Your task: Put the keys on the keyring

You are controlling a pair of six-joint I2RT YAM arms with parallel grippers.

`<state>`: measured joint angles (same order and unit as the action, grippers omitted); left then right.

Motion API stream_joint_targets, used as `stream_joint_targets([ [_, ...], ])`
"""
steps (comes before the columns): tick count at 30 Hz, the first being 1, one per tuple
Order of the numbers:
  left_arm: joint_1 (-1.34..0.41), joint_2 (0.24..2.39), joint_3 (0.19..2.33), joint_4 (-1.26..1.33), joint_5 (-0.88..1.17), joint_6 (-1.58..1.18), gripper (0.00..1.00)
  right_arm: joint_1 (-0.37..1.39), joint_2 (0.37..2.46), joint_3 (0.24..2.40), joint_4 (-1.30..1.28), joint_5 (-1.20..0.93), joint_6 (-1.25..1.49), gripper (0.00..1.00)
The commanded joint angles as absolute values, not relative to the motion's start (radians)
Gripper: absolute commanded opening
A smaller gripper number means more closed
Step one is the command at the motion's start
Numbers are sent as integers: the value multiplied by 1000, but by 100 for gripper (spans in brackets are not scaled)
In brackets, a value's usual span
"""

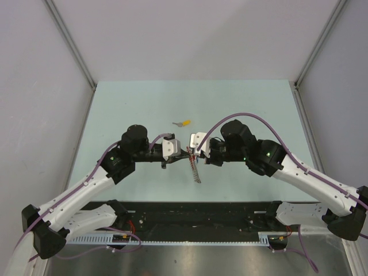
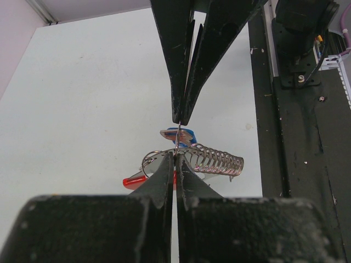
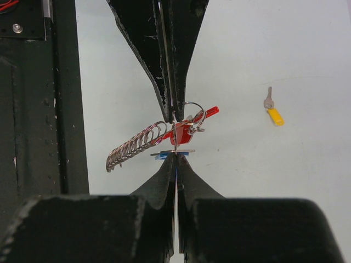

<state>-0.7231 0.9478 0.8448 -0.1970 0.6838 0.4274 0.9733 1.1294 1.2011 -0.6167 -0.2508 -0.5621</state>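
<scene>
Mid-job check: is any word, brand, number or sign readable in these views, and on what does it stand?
None can be read.
The yellow key, blue key, keyring and its red tag show no legible marking; any stamping on the key blades is too small to tell.

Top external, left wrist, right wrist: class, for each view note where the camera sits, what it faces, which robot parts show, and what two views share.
Top external: above and behind the bases, looking down on the table; left arm and right arm show.
Left wrist: on the left arm, facing along the left gripper to the keyring; right gripper opposite.
Right wrist: on the right arm, facing the opposite way along its own fingers.
Shared: both wrist views show the keyring between the shut grippers.
</scene>
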Motion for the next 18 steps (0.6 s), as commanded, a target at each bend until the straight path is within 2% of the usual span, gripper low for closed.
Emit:
stream_joint_targets([
  [1, -719, 936, 850, -178, 704, 451, 0, 983, 1109, 1241, -594, -252, -574, 0],
  [18, -719, 942, 853, -183, 713, 454, 0, 994, 1103, 1241, -588, -258, -572, 0],
])
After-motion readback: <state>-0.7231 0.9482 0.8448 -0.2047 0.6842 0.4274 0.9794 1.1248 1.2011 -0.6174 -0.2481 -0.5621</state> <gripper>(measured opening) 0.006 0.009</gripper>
